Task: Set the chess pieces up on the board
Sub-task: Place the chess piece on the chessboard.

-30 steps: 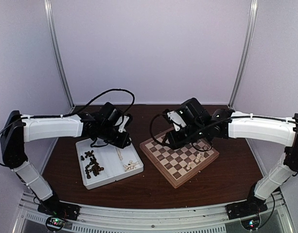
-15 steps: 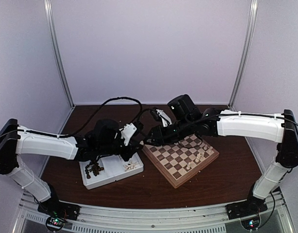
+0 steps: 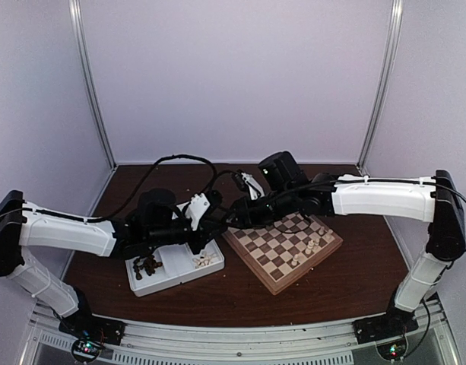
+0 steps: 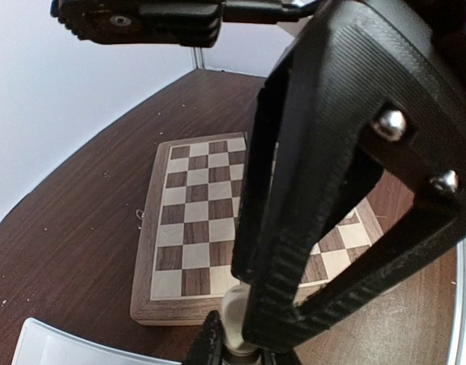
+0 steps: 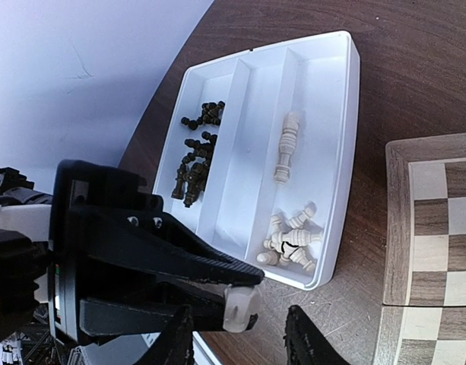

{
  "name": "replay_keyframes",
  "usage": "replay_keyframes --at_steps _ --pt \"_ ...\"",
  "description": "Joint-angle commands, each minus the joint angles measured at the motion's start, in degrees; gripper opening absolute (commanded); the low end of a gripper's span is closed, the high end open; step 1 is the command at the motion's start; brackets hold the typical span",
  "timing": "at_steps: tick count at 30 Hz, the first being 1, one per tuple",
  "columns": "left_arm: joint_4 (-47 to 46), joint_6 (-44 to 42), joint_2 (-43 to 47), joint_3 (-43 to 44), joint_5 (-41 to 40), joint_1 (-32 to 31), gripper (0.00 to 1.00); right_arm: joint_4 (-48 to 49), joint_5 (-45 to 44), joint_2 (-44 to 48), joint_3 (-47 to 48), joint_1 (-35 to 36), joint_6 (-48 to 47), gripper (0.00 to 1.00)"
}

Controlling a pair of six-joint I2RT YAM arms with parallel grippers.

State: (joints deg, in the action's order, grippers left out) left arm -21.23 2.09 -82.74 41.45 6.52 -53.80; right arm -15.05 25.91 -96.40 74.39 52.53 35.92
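My left gripper [image 3: 217, 223] is shut on a cream-white chess piece [image 5: 240, 307], holding it in the air over the brown table between the white tray [image 3: 174, 278] and the board [image 3: 274, 284]. That piece [image 4: 234, 324] shows low in the left wrist view, partly hidden by the right arm's black fingers. My right gripper [image 5: 240, 342] is open, with one finger on each side of the held piece and a gap to it on both sides. Several cream pieces [image 3: 312, 245] stand on the board's right part.
The tray holds dark brown pieces [image 5: 194, 161] in its left compartment. Its right compartment has a cream heap [image 5: 290, 243] and one long cream piece [image 5: 287, 147]. The board's corner [image 5: 432, 243] lies just right of the tray. Cables loop above both wrists.
The left gripper left the tray and moved right with the cream piece. The right gripper swung left off the board to meet it, and its jaws now straddle the piece.
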Motion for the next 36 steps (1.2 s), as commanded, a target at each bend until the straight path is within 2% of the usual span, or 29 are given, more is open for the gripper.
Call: replay_keyframes --at_steps 1,11,15,22,24,30,36 --pt "-2.54 -1.5 1.7 -0.01 1.92 -0.51 0.11 -1.85 -0.87 -1.68 2.73 0.11 -1.5 0.39" --pt "-1.8 -1.47 1.29 0.71 2.76 -0.66 0.11 -0.87 0.97 -2.59 2.78 0.11 -0.81 0.27" --pt "-1.68 -1.47 1.09 0.89 3.66 -0.77 0.11 0.21 1.18 -2.58 2.25 0.11 -0.14 0.27" --pt "-1.32 -1.51 1.35 0.73 2.5 -0.87 0.13 0.25 1.46 -2.3 2.03 0.03 -0.02 0.08" --pt "-1.03 -1.49 1.7 0.65 1.7 -0.87 0.15 -0.14 1.3 -2.02 1.9 0.03 -0.19 0.0" --pt "-2.15 -1.28 4.42 -0.93 -0.68 -0.93 0.3 -3.4 -1.43 -0.12 1.03 -0.36 -2.1 0.0" --pt "0.38 0.79 7.62 -1.17 -2.54 -0.95 0.42 -12.74 -10.27 3.74 0.73 -1.69 -7.16 0.0"
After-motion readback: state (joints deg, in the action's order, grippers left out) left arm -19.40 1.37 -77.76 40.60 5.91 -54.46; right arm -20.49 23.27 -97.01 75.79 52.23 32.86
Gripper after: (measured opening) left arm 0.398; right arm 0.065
